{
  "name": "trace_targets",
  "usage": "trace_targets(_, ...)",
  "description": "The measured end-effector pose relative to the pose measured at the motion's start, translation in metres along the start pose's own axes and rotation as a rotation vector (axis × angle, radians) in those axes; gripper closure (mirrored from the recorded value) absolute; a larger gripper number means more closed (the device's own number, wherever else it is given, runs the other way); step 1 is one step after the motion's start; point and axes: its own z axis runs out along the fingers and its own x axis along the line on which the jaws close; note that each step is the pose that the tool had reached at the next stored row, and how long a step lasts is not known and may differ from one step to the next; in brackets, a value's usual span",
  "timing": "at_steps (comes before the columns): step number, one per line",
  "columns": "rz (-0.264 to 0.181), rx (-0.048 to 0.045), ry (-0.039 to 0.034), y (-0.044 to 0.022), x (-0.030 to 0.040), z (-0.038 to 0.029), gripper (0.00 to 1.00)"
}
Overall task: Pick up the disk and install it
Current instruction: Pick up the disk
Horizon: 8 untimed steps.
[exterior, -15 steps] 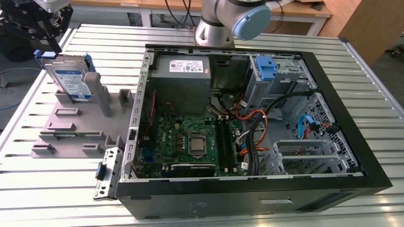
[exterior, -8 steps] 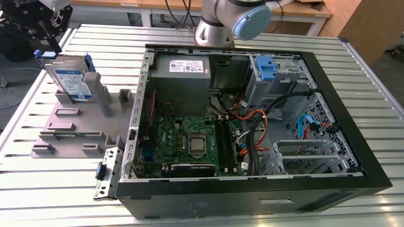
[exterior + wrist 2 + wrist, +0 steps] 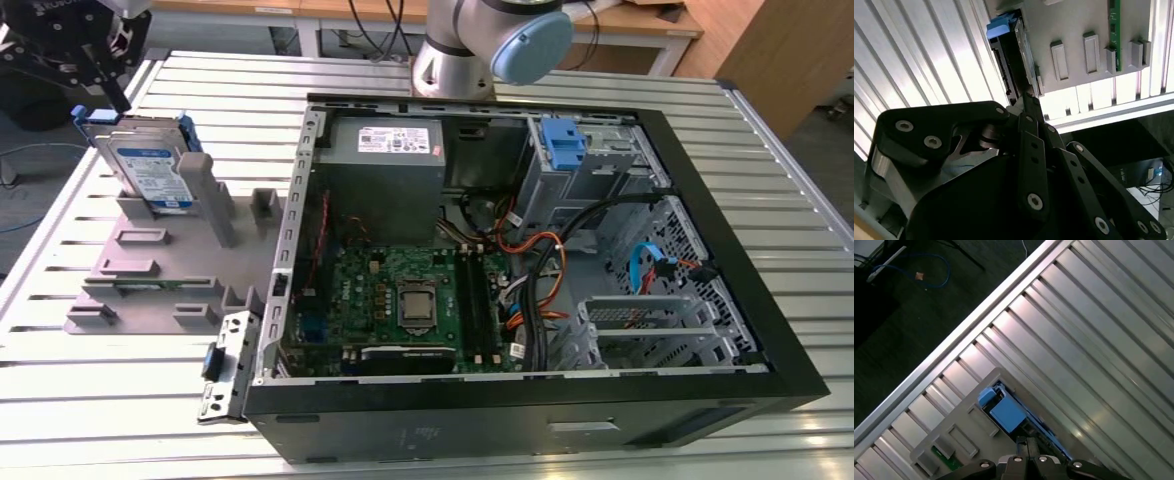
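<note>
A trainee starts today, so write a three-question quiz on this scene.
1. In the exterior view, on which side of the computer case does the disk stand?
2. True or false: the disk lies flat on the grey holder.
3. The gripper is: A) at the top edge of the disk, B) inside the computer case, C) down on the base of the grey holder.
Key: 1. The exterior view's left. 2. False; it stands upright in the grey holder. 3. A.
</note>
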Motion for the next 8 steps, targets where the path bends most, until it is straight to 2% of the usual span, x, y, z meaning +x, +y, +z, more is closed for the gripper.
trace_targets(3,-0.035,-0.0007,0.0011,0.0000,0.0000,0.0000,0.89)
trace_targets(8,-0.038,-0.0009,0.0013,0.0000,0.0000,0.0000,0.89)
